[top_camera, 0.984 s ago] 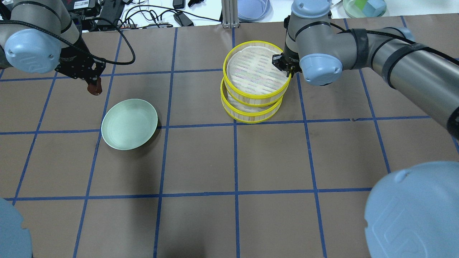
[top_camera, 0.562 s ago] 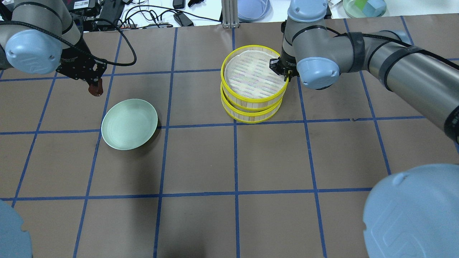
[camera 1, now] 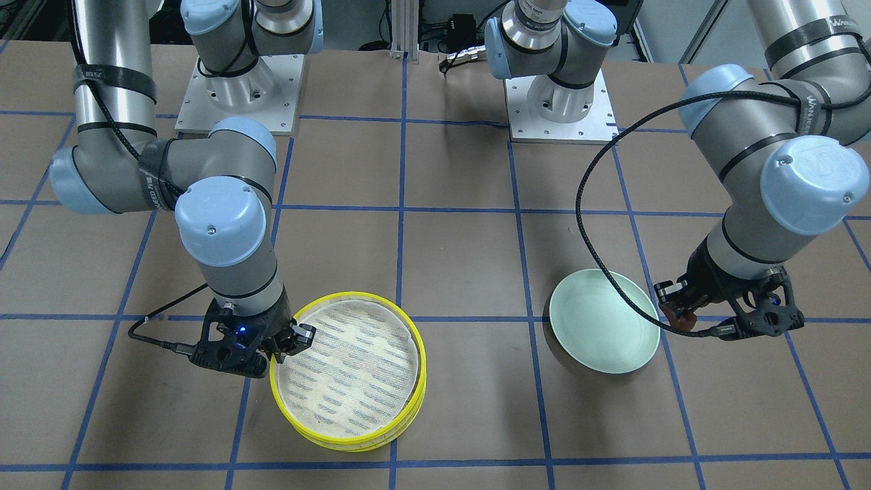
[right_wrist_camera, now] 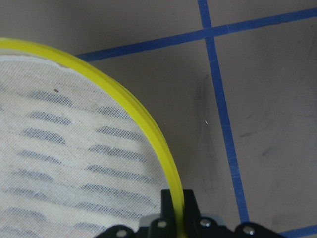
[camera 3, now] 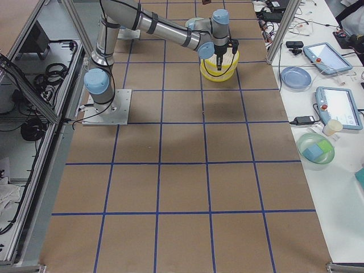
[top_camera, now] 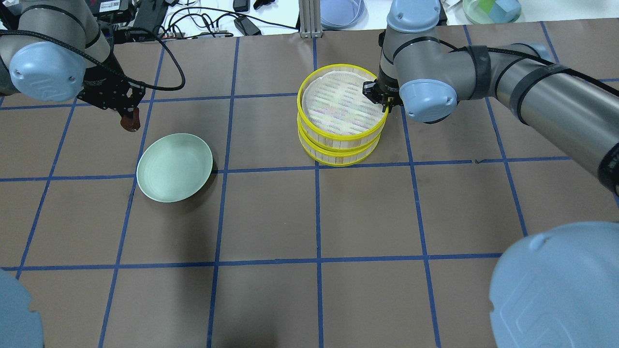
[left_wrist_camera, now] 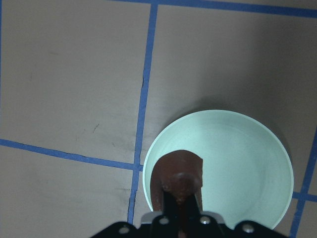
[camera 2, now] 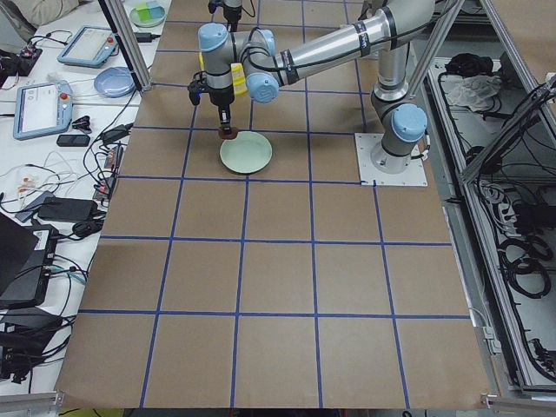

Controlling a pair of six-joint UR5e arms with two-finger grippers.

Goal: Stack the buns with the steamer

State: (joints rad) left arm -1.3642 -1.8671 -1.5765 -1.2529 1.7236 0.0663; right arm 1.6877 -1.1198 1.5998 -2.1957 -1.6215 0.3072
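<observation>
Two yellow-rimmed steamer trays stand stacked at the table's middle back: the upper tray sits on the lower tray. My right gripper is shut on the upper tray's rim at its right side; the stack also shows in the front view. My left gripper is shut on the dark reddish-brown bun and holds it above the table, just beyond the far left edge of the mint-green plate. The left wrist view shows this bun over the empty plate. The pale cream bun is hidden.
Blue tape lines grid the brown table. Past the far edge lie cables, a blue dish and a green bowl with blocks. The two arm bases stand at the robot's side.
The upper tray, tilted and offset a second ago, has come down level and lined up on the lower tray, held by the right gripper. The left gripper with the bun has barely shifted.
</observation>
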